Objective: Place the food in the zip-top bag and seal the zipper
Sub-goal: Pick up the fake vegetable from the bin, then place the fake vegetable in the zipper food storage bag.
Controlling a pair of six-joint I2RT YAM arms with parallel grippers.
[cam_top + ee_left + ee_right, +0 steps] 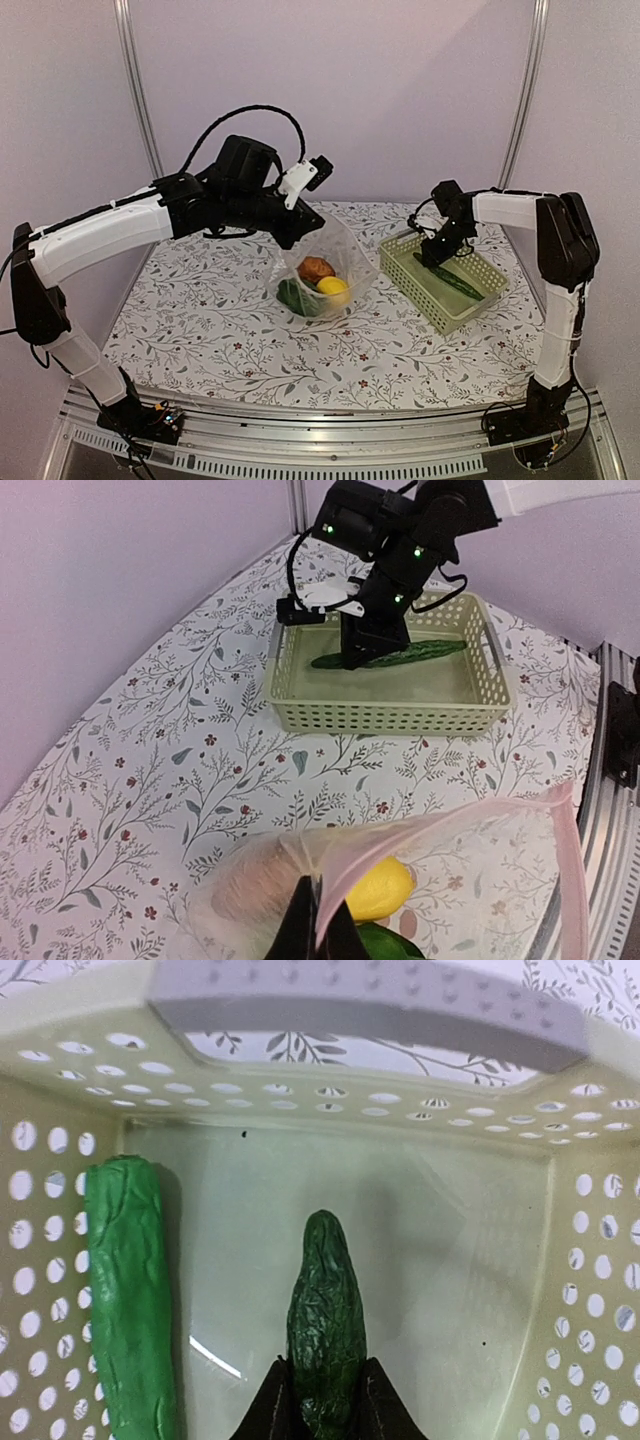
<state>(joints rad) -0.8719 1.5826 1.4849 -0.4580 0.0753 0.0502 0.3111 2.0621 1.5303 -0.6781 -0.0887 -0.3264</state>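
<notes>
Arms: two, seen from the top camera. One zip-top bag [340,250] stands mid-table, mouth held up by the left gripper [301,226], whose fingers are pressed together on the bag's top edge. Three food pieces are inside: one reddish-brown round one [316,268], one yellow fruit [334,288], one green leafy piece [296,297]. One pale green basket [476,300] sits to the right, close beside the bag. The right gripper [432,256] is down inside it, at one end of the dark green cucumber [455,279].

Left wrist: the fingers [298,928] are clamped tight, pinching the zipper [400,848] at the bag [500,880] mouth. The pink strip runs up and right from the pinch. The yellow fruit [381,888] and the green piece [386,944] lie below it; the brown one [250,885] shows blurred through the plastic. Beyond, one basket [390,716] holds the cucumber [425,651], with the right gripper [365,652] on it.

Right wrist: two green pieces lie on the basket [350,1100] floor. One is the dark cucumber [325,1310] at centre, the other a brighter green long piece [130,1300] along the left wall; they lie apart. The gripper [325,1416] fingers are narrowly spread and closed in on the cucumber's near end, both tips [268,1410] touching its sides. Whether it is off the floor cannot be told.
</notes>
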